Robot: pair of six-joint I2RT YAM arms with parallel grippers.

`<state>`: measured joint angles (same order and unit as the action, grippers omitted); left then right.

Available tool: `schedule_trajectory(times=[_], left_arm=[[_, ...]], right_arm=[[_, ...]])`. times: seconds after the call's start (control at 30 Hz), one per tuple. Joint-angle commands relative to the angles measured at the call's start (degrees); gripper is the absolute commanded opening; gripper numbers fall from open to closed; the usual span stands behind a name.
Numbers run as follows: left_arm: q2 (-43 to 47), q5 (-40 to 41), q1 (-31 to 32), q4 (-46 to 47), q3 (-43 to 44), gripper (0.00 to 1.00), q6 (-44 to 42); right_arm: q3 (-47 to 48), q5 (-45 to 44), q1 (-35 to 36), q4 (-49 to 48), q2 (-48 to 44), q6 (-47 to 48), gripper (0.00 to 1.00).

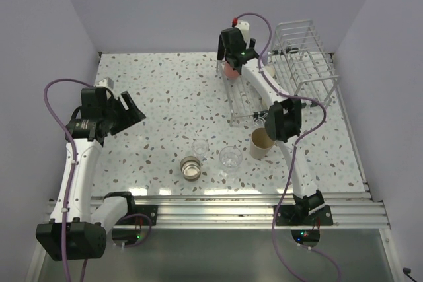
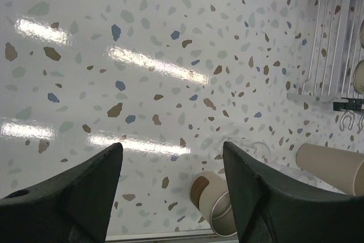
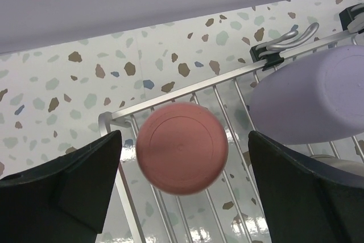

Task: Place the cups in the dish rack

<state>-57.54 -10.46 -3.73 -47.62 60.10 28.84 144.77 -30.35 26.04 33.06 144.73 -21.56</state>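
Right jaws: the right gripper (image 3: 185, 138) stands wide apart, with nothing clamped.
Left jaws: the left gripper (image 2: 172, 145) is apart and empty, hovering over the table's (image 1: 152, 90) left side.
Coral cup (image 3: 181, 149): sits directly below the right jaws at the far left corner of the rack (image 1: 310, 64). Its base faces up and neither finger touches it. The outline is slightly blurred, so whether it is fully seated cannot be told.
Lavender cup (image 3: 307, 103): stands mouth down on the rack wires, just beside the coral cup.
Rack: occupies the table's far right corner.
Cups outstanding: the beige cup (image 1: 260, 143) stands upright near the rack's near end. Two clear cups (image 1: 200, 148) (image 1: 230, 157) and a brown cup (image 1: 191, 168) stand toward the near edge, mid-table.
Step in hand: judged to be the release of the coral cup into the rack.
Next move: the right arm should lift straight up clear of the wires without nudging either cup. The beige cup is the nearest next pick and, being upright, calls for a grip across its wall.
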Motion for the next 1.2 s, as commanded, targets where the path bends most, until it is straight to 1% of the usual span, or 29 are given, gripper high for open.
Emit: schedule_trajectory(times=[0.0, 0.07, 0.23, 0.37, 0.43, 0.53, 0.57, 0.6, 0.67, 0.7, 0.73, 0.77, 0.8, 0.87, 0.9, 0.93, 0.97, 1.0, 1.03, 1.17], left_arm=[[0.7, -1.0, 0.1, 1.0, 0.3, 0.75, -1.0], [0.7, -1.1, 0.1, 0.9, 0.8, 0.75, -1.0], [-0.5, -1.7, 0.1, -0.1, 3.0, 0.75, -2.4], [-1.0, -1.8, 0.7, -1.3, 4.3, 0.75, -2.7], [-1.2, -3.2, 1.2, -0.8, 3.8, 0.75, -2.1], [-3.0, -5.0, 3.0, 1.2, 1.7, 0.75, -2.7], [-3.9, -5.0, 3.3, 1.3, 1.4, 0.74, -2.9], [-5.6, -5.0, 4.9, 1.6, 1.3, 0.74, -3.0], [-7.1, -4.7, 9.0, 3.2, 1.5, 0.74, -3.2], [-9.2, -3.8, 10.8, 3.7, 1.9, 0.73, -3.1], [-10.4, -3.4, 14.6, 4.0, 2.2, 0.72, -3.1], [-11.6, -3.3, 16.4, 4.7, 2.8, 0.71, -3.1], [-14.0, -2.8, 19.4, 5.0, 3.3, 0.7, -3.3], [-16.4, -1.8, 22.1, 5.6, 4.1, 0.69, -3.5], [-18.7, -0.9, 24.3, 5.5, 4.4, 0.65, -4.2], [-19.8, -0.6, 25.2, 5.4, 4.8, 0.63, -4.6], [-21.7, -0.4, 26.0, 5.3, 5.2, 0.59, -4.9], [-22.4, 0.3, 26.9, 5.4, 5.3, 0.58, -5.6], [-23.1, 0.7, 28.3, 5.3, 5.4, 0.57, -6.1], [-25.3, 1.4, 29.7, 6.1, 4.6, 0.57, -7.2]], right_arm=[[-1.2, 0.0, 0.6, -3.1, -3.6, -0.2, 0.96], [-2.0, 0.0, 0.6, -4.1, -5.4, -0.1, 0.98], [-1.3, 0.9, 0.6, -6.3, -9.8, 0.8, 0.98], [-2.6, 0.8, 0.7, -8.4, -17.1, 1.0, 0.98], [-3.9, 0.6, 0.8, -8.2, -19.9, 0.6, 0.98], [-9.1, 0.5, 0.9, -8.4, -27.3, 0.6, 0.98], [-12.7, 0.6, 0.9, -8.4, -29.1, 0.8, 0.98], [-14.5, 0.9, 1.0, -8.4, -32.8, 1.2, 0.98], [-18.8, 1.4, 1.2, -7.2, -35.9, 1.8, 0.98], [-20.1, 1.7, 1.1, -6.4, -39.1, 2.3, 0.98], [-23.0, 1.6, 1.2, -4.8, -40.6, 2.4, 0.98], [-24.6, 1.1, 1.1, -3.7, -42.5, 2.2, 0.98], [-26.4, 1.0, 1.2, -2.7, -46.0, 2.1, 0.98], [-32.9, 1.0, 1.2, -1.0, -50.5, 1.4, 0.98], [-35.4, 1.3, 1.2, -0.7, -52.6, 0.7, 0.98], [-40.5, 1.7, 1.1, -0.6, -57.7, 0.1, 0.98], [-43.1, 1.9, 1.1, -0.6, -60.0, -0.5, 0.98], [-45.5, 2.8, 1.1, -0.7, -62.6, -1.2, 0.98], [-49.5, 3.0, 1.2, 0.0, -66.6, -2.4, 0.98], [-56.3, 4.3, 1.1, 3.6, -75.0, -5.2, 0.98]])
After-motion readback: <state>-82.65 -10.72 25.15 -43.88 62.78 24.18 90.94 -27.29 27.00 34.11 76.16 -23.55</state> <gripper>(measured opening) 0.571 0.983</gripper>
